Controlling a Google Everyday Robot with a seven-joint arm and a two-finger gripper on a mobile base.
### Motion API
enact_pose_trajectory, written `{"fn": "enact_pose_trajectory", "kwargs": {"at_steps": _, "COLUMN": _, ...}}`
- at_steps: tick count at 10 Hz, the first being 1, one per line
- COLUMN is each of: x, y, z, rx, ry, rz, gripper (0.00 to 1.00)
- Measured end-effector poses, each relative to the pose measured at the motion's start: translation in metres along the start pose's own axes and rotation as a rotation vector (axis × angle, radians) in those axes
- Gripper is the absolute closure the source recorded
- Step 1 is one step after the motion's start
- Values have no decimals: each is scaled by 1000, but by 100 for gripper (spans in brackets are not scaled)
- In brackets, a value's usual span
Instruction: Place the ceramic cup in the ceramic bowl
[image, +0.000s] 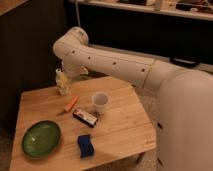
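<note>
Bottle (61, 85): I see it at the far left of the wooden table (125, 135), with the gripper (66, 74) just above.
Orange stick (72, 104): mid-table.
Dark packet (85, 117): just beside the stick.
Blue sponge (85, 145): near the front edge.

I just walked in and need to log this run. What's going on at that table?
A one-armed robot reaches over the back left of the wooden table, with its gripper just above the small bottle. The white cup stands upright near the middle, with nothing touching it. The green bowl sits empty at the front left. The cup is not yet in the bowl.
</note>
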Motion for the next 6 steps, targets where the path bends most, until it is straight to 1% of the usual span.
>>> {"fn": "enact_pose_trajectory", "kwargs": {"at_steps": 3, "x": 0, "y": 0, "z": 0, "rx": 0, "ry": 0, "rz": 1, "gripper": 20}}
{"fn": "enact_pose_trajectory", "kwargs": {"at_steps": 4, "x": 0, "y": 3, "z": -3, "rx": -6, "ry": 3, "rz": 9, "gripper": 20}}
{"fn": "enact_pose_trajectory", "kwargs": {"at_steps": 6, "x": -6, "y": 21, "z": -9, "rx": -18, "ry": 8, "rz": 59, "gripper": 20}}
